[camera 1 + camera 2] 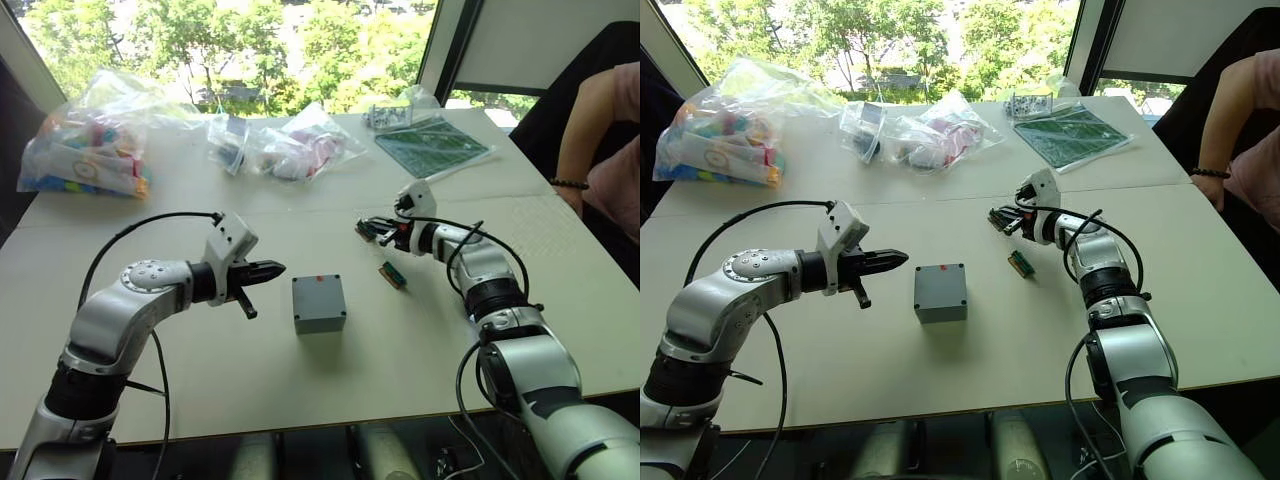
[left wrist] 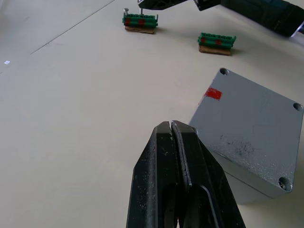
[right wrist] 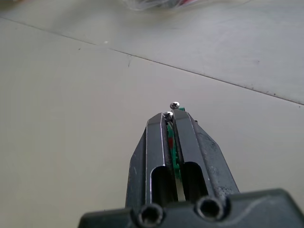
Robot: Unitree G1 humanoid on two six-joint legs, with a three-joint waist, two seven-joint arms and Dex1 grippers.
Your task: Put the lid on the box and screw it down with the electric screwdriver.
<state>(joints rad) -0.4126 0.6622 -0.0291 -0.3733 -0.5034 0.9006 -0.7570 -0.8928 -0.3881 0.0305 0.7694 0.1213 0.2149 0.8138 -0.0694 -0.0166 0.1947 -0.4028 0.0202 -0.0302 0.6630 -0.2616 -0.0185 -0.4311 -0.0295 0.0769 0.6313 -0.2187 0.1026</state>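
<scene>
My left jaws (image 2: 176, 137) are pressed together, empty, just beside the box (image 1: 319, 303), which sits mid-surface. It looks rigid, light and smooth-sided; I'd grip opposite walls. My left wrist view reveals its corner screw holes. My right jaws (image 3: 171, 124) pinch a screw standing in a green block (image 3: 174, 151) beyond the box.

The person (image 1: 600, 150) at the table's far right corner is cut off by the picture's edge, with only an arm and part of the torso visible. Contents of the clear bags (image 1: 85, 140) near the window are too jumbled to identify. The right gripper (image 3: 172, 116) covers most of a small green part, leaving two screw heads visible. The box (image 2: 247, 142) is partly hidden behind the left gripper's fingers (image 2: 166, 190).
</scene>
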